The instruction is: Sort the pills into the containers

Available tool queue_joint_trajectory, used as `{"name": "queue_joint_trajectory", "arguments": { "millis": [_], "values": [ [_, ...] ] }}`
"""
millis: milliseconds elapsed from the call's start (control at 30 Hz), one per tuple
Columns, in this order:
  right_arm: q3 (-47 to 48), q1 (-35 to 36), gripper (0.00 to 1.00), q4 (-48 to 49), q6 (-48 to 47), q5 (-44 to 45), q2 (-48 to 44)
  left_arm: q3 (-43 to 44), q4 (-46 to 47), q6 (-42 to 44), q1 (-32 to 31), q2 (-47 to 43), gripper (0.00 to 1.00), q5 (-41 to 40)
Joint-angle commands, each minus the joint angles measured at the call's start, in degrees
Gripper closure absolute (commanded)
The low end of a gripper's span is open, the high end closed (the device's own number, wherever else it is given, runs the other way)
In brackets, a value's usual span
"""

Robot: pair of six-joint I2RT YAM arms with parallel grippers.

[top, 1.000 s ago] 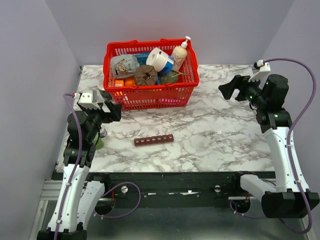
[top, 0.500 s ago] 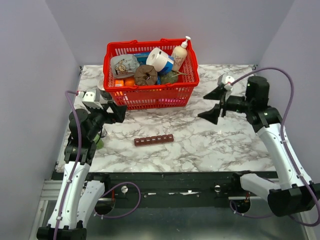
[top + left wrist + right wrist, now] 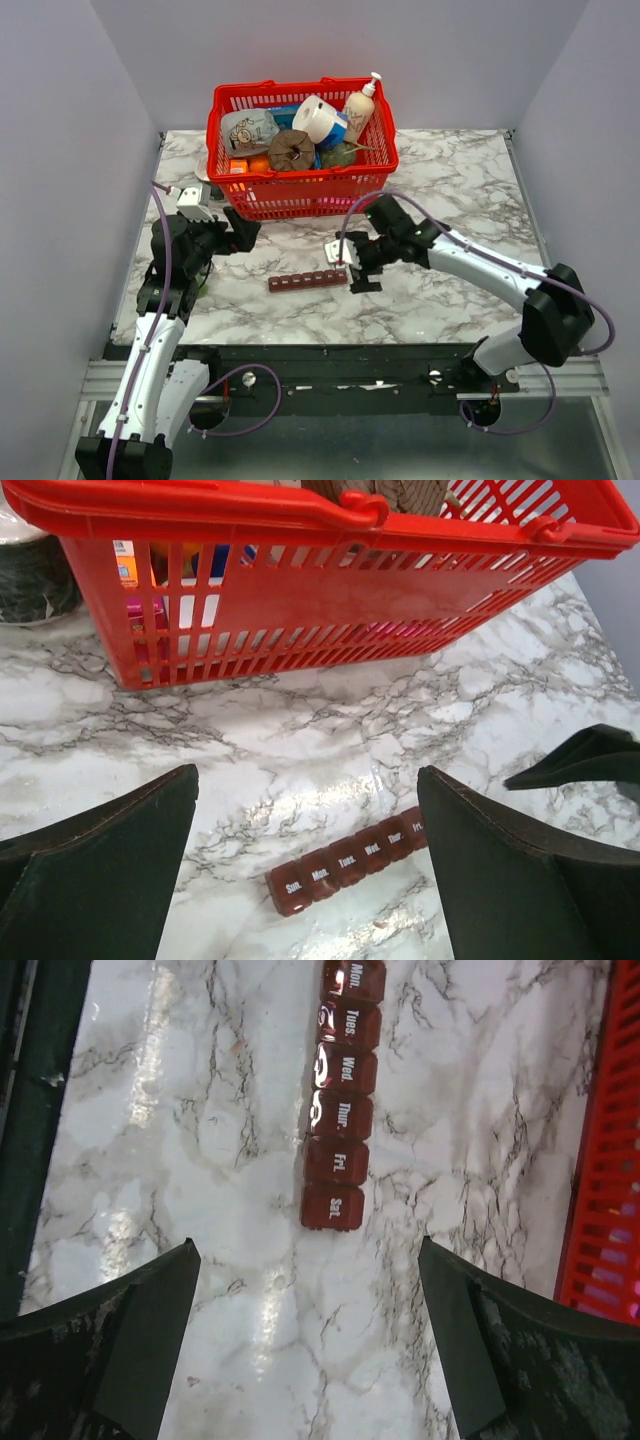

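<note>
Top external view: a white-and-grey marbled table (image 3: 460,190) fills the middle, and both arms reach over it from the near edge.
Basket: a big red plastic mesh shopping basket (image 3: 300,200) stands at the far middle of the table.
Basket load: a white roll (image 3: 318,118), a cream pump bottle (image 3: 360,108), a brown round disc (image 3: 291,150) and a white printed pouch (image 3: 247,130) lie on top; the rest is too crowded to name.
Left side: the left gripper (image 3: 243,234) hangs above the marble just in front of the basket's near left corner, jaws spread wide with nothing between them.
Right side: the right gripper (image 3: 350,268) hangs low just past the strip's right end, jaws likewise wide apart and empty.
Task thing: a long narrow dark red plastic pill organizer (image 3: 307,281) lies flat on the near middle of the table, in front of the basket and apart from it, between the two grippers.
Left wrist view: the pill organizer (image 3: 350,865) lies beyond the left gripper (image 3: 305,780), with lids reading Sun. to Fri.; the basket (image 3: 300,610) stands behind it.
Right wrist view: the pill organizer (image 3: 340,1100) runs straight away from the right gripper (image 3: 308,1250); its Sat. end is nearest and touches neither finger, and the lids in sight are shut.
Right wrist edge: the basket (image 3: 605,1160) wall shows at the right.
</note>
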Motion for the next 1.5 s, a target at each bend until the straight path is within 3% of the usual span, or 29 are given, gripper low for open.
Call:
{"name": "queue_joint_trajectory", "arguments": {
  "millis": [0,367,600,1233,1467],
  "values": [
    [2.2,4.8,0.0,6.5,-4.7,10.0,6.4,0.5,-2.7,2.4,-0.2,-0.8,0.01,1.4],
    [6.5,9.6,0.0,10.1,-1.4,14.8,18.3,-3.6,0.8,4.4,-0.2,-7.3,0.01,-8.7],
    [8.5,10.0,0.08,9.7,1.1,15.9,22.5,-3.3,-1.3,3.3,-0.2,-8.4,0.01,-12.9],
    [8.0,10.0,0.32,9.0,3.3,17.6,25.9,-5.2,-0.6,-6.6,-0.2,-8.7,0.01,-6.9],
    [8.9,10.0,0.5,8.2,4.6,16.5,25.8,-6.3,0.3,-12.4,-0.2,-7.6,0.01,-2.9]
  ]
}}
